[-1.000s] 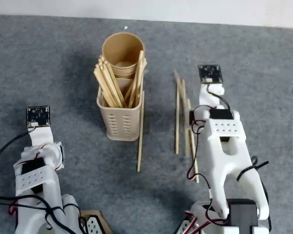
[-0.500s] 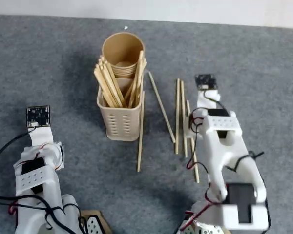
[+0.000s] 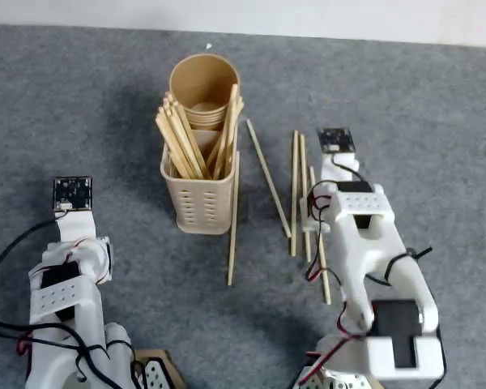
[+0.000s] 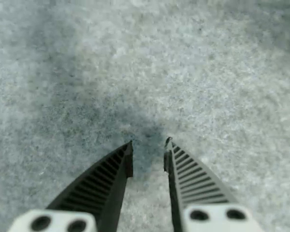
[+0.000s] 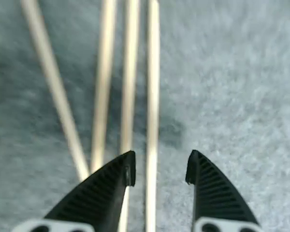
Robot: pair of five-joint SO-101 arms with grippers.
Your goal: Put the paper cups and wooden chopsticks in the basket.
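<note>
My right gripper (image 5: 159, 168) hangs open and empty over the loose chopsticks (image 5: 153, 72) lying beside the basket (image 3: 201, 207), so I should centre on one stick and drop low before closing.

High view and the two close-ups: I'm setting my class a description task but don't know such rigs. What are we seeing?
Two small robot arms sit side by side on a grey table. The high view looks down from a fixed camera; the others come from cameras on each arm's wrist. A basket holds paper cups and many wooden chopsticks. Loose chopsticks lie on the surface beside it. The left end effector is open over bare surface; the right end effector is open above the loose chopsticks. Neither holds anything.
</note>
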